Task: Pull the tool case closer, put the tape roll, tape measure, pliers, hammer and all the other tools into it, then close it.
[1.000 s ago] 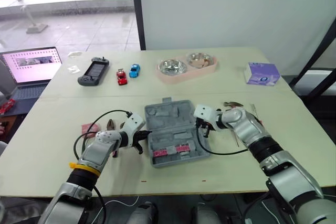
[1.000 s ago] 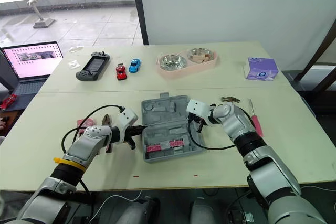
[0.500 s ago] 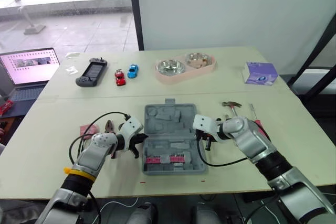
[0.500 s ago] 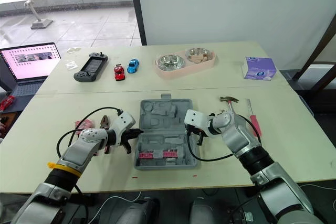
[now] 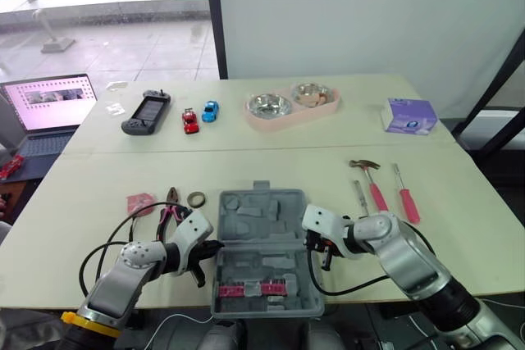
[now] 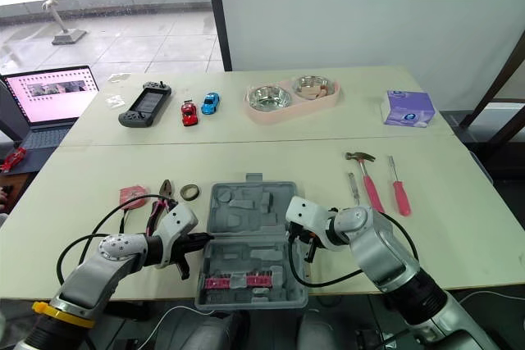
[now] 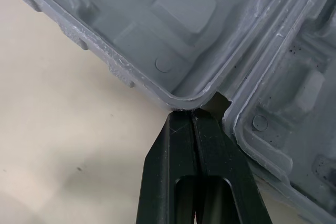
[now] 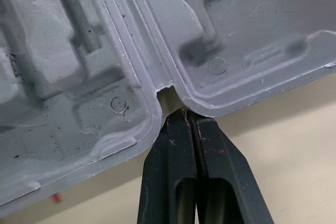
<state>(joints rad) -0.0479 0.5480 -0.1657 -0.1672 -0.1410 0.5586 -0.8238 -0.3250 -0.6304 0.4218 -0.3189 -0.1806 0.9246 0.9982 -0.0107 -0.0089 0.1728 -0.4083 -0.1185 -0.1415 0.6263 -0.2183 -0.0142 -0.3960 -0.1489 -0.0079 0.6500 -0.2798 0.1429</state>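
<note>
The grey tool case [image 5: 261,239] lies open near the table's front edge, with a pink bit strip [image 5: 249,288] in its near half. My left gripper [image 5: 213,249] is shut, its tips pressed into the hinge notch on the case's left side [image 7: 190,115]. My right gripper [image 5: 315,245] is shut at the hinge notch on the right side [image 8: 190,114]. Left of the case lie pliers [image 5: 171,207], a tape roll [image 5: 196,199] and a pink tape measure [image 5: 140,203]. To its right are a hammer [image 5: 370,183], a red screwdriver [image 5: 407,199] and a small screwdriver [image 5: 359,193].
At the back of the table stand a pink double bowl [image 5: 292,102], a purple tissue box [image 5: 408,115], a game controller [image 5: 146,111] and two toy cars [image 5: 191,120]. A laptop [image 5: 47,105] sits off the table's left edge.
The open case has slid toward the front edge, both shut grippers moving with it at its hinge. The tools on both sides have stayed put.
</note>
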